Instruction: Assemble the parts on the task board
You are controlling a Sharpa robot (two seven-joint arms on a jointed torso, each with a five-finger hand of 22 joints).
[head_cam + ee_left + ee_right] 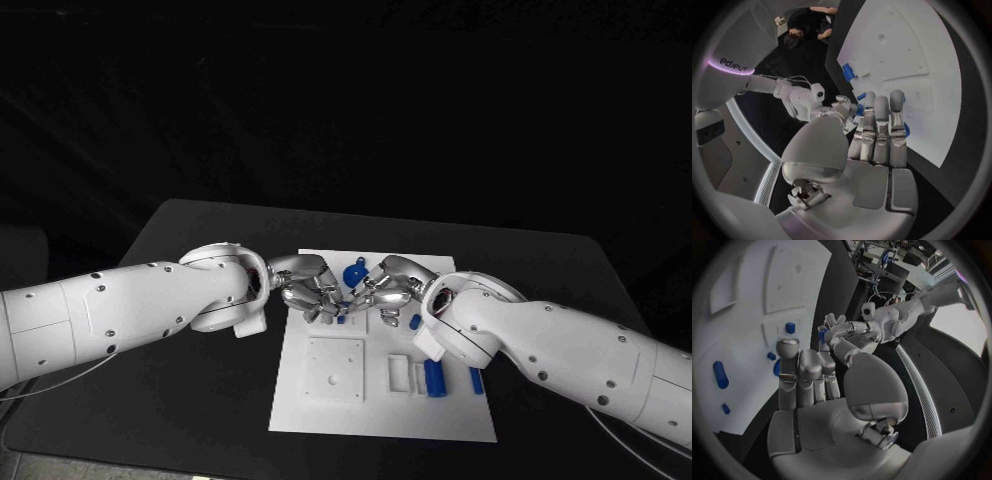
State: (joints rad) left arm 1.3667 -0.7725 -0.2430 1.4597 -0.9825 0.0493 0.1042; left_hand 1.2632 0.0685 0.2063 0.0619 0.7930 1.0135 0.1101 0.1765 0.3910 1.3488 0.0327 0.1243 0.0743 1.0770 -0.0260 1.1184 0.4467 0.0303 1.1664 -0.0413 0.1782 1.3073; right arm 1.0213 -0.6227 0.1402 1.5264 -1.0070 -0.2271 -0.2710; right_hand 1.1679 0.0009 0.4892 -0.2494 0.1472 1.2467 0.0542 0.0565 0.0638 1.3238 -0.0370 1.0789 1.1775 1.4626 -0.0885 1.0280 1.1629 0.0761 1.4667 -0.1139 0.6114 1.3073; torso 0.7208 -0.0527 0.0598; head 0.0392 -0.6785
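Left robot hand (306, 293): over the upper part of the task board in the head view, fingers curled downward and bunched against the other hand; a blue part shows between the two hands, but which one grips it cannot be told. In the left wrist view its fingers (877, 131) lie side by side, fairly straight, with blue showing just past their tips.
Right robot hand (387, 290): just beside the left one, almost touching it; how far closed, cannot tell. In the right wrist view its fingers (803, 375) stand side by side over the board's edge.
Task board (325, 420): white plate at the centre of the tabletop (173, 400), long side running away from the camera.
Oval blue part (353, 274): on the board's upper edge, just above the hands.
Blue parts (434, 379): lower right of the board in the head view, lying flat beside white blocks.
Square recess plate (335, 368): lower left of the board, white.
Wrist-only detail: the right wrist view shows a long blue part (720, 374) and small blue pieces (790, 328) lying apart on the board.
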